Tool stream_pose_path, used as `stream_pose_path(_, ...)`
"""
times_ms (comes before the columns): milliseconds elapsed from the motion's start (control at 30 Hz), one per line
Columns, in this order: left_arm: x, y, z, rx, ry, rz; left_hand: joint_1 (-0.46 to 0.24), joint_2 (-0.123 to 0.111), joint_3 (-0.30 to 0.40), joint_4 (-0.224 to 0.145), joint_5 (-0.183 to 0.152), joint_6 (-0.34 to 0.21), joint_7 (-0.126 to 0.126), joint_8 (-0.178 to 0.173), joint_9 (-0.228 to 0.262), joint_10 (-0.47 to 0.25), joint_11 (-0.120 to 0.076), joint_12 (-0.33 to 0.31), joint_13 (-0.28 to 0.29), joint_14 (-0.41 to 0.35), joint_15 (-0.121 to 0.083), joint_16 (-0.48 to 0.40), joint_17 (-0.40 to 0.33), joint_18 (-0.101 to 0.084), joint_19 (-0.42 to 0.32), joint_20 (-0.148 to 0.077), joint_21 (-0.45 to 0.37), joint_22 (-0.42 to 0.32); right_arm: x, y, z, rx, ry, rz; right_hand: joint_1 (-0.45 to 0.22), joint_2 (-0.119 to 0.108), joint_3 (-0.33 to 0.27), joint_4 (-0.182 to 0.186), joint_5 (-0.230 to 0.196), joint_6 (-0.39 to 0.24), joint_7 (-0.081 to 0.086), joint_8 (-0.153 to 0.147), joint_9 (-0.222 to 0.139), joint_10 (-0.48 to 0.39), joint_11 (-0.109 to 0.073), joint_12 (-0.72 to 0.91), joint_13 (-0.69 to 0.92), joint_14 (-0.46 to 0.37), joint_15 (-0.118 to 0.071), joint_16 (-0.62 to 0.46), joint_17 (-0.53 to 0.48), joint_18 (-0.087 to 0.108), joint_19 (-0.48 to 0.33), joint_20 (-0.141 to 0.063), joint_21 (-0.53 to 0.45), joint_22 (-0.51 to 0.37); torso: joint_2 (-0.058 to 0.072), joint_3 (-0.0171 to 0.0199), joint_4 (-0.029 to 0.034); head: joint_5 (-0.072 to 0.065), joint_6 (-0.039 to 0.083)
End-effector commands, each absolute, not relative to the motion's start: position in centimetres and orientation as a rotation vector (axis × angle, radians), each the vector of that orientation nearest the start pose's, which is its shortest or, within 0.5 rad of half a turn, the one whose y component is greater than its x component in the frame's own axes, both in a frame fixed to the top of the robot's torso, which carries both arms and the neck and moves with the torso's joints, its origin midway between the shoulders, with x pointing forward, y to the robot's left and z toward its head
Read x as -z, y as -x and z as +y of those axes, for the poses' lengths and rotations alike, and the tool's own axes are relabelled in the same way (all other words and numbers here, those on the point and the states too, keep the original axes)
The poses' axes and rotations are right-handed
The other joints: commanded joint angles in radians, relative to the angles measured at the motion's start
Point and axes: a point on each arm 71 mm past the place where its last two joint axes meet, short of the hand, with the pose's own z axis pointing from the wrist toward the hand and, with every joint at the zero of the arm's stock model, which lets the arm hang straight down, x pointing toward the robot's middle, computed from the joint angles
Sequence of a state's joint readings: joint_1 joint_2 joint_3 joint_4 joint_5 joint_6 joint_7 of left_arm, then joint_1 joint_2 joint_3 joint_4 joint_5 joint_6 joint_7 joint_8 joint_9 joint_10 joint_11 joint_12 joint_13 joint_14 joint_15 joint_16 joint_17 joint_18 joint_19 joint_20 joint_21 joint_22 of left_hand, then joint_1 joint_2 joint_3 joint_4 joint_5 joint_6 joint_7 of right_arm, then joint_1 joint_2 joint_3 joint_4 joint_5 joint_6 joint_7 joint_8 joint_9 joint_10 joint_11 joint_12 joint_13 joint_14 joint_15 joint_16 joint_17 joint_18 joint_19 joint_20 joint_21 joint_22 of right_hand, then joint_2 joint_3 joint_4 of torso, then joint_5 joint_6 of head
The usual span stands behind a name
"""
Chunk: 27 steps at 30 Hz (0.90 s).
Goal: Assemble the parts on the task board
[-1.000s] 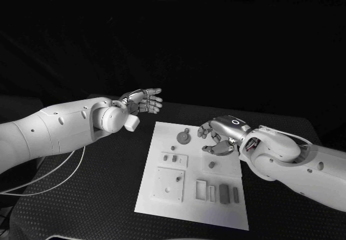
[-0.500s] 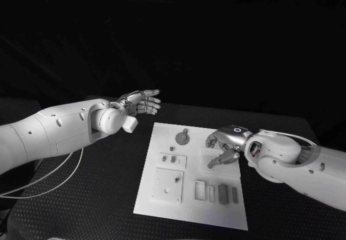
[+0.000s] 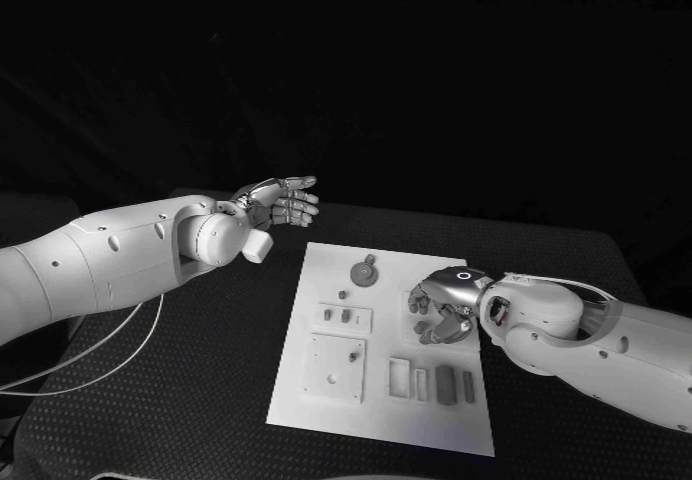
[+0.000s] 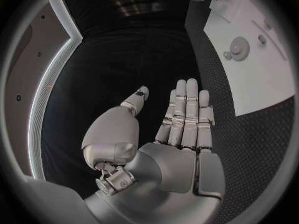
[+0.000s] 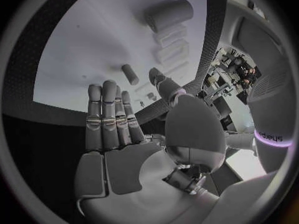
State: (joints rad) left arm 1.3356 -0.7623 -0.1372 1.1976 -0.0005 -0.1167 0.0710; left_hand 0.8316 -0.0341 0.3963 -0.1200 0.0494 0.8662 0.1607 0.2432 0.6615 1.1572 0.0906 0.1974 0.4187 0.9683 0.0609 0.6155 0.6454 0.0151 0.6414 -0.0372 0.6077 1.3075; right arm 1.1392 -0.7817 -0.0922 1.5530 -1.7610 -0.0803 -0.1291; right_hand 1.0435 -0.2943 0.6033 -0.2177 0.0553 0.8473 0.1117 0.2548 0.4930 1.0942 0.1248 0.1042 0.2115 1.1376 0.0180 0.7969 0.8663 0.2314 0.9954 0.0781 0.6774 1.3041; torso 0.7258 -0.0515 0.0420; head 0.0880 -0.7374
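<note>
While task board [image 3: 325, 395] lies on black table [image 3: 173, 400], room dark.

Looks like a robotics lab or test cell, not a home or shop. Black, finely textured table [image 3: 173, 400] under a flat white rectangular task board [image 3: 325, 405] with cut-out slots and small grey parts, all against a pitch-dark backdrop. Loose white cable [image 3: 101, 365] trailing off the left arm across the tabletop, very bench-rig. Glimpse of cluttered equipment and shelving [image 5: 229, 64] past the table edge in the right wrist view, too small to make out properly.
</note>
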Motion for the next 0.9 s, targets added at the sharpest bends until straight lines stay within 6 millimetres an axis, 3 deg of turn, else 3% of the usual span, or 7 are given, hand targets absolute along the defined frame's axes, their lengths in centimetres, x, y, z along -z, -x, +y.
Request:
stream_pose_path(33,17.7,-55.1,26.1,1.304,1.19,1.684,-0.004,0.0,-0.002,0.004,0.001,0.005,0.002,-0.005,-0.002,-0.01,0.0,0.007,0.001,-0.002,-0.001,-0.002,0.001,0.009,0.006,-0.002,-0.005,0.014,24.1,-45.0,-15.4,-0.522,0.617,1.8,0.01,0.0,0.003,0.006,-0.005,0.003,0.0,0.005,-0.001,0.009,-0.002,0.003,0.001,0.001,-0.006,0.006,-0.001,0.03,0.009,-0.004,0.006,0.002,0.0,-0.0007,-0.0002,0.001,-0.001)
stream_pose_path(133,17.8,-55.1,26.1,1.305,1.19,1.686,-0.004,0.0,-0.002,0.004,0.001,0.005,0.002,-0.005,-0.002,-0.01,0.0,0.007,0.001,-0.002,-0.001,-0.002,0.001,0.009,0.006,-0.002,-0.005,0.014,24.4,-44.9,-15.2,-0.52,0.629,1.798,0.015,-0.001,0.007,0.006,-0.006,0.002,-0.002,0.005,-0.002,0.01,-0.002,0.004,0.001,0.001,-0.007,0.006,-0.001,0.03,0.01,-0.005,0.006,0.002,0.0,-0.0005,0.0004,0.0,-0.002)
stream_pose_path(200,17.8,-55.1,26.1,1.306,1.189,1.687,-0.004,0.0,-0.002,0.004,0.001,0.005,0.002,-0.005,-0.002,-0.01,0.0,0.007,0.001,-0.002,-0.001,-0.002,0.001,0.009,0.006,-0.002,-0.005,0.014,24.7,-44.9,-15.1,-0.518,0.636,1.796,0.044,0.005,0.033,0.008,-0.008,0.017,-0.008,0.015,0.002,0.041,-0.013,0.021,0.008,0.01,-0.015,0.011,0.0,0.03,0.019,-0.01,0.01,0.002,0.0,-0.0006,0.0002,-0.001,-0.002)
stream_pose_path(233,17.8,-55.1,26.1,1.306,1.189,1.686,-0.004,0.0,-0.002,0.004,0.001,0.005,0.003,-0.005,-0.002,-0.01,0.0,0.007,0.001,-0.002,-0.001,-0.002,0.001,0.009,0.006,-0.002,-0.005,0.014,24.8,-44.8,-15.1,-0.517,0.637,1.793,0.056,0.004,0.061,0.028,-0.007,0.034,-0.002,0.025,0.006,0.063,-0.022,0.032,0.013,0.016,-0.024,0.014,-0.001,0.03,0.029,-0.013,0.014,0.002,0.0,-0.0006,-0.0001,-0.001,-0.003)
stream_pose_path(433,17.8,-55.1,26.1,1.306,1.189,1.686,-0.005,0.001,-0.002,0.004,0.001,0.006,0.003,-0.005,-0.002,-0.01,0.0,0.007,0.001,-0.002,-0.001,-0.002,0.001,0.009,0.006,-0.002,-0.005,0.014,25.3,-44.6,-14.9,-0.516,0.651,1.796,0.092,0.008,0.113,0.057,-0.007,0.069,0.009,0.047,0.013,0.12,-0.042,0.062,0.029,0.031,-0.044,0.02,-0.004,0.03,0.044,-0.021,0.023,0.005,0.0,-0.0002,0.0,0.0,-0.006)
stream_pose_path(900,17.8,-55.1,26.2,1.306,1.189,1.687,-0.005,0.001,-0.002,0.005,0.001,0.006,0.003,-0.005,-0.002,-0.011,0.0,0.007,0.001,-0.002,-0.001,-0.002,0.001,0.009,0.006,-0.002,-0.005,0.015,25.6,-44.8,-14.8,-0.515,0.648,1.781,0.109,0.017,0.147,0.079,-0.007,0.101,0.019,0.063,0.015,0.131,-0.047,0.065,0.036,0.035,-0.048,0.02,-0.008,0.03,0.045,-0.022,0.027,0.008,0.0,-0.0002,-0.0001,0.001,-0.011)
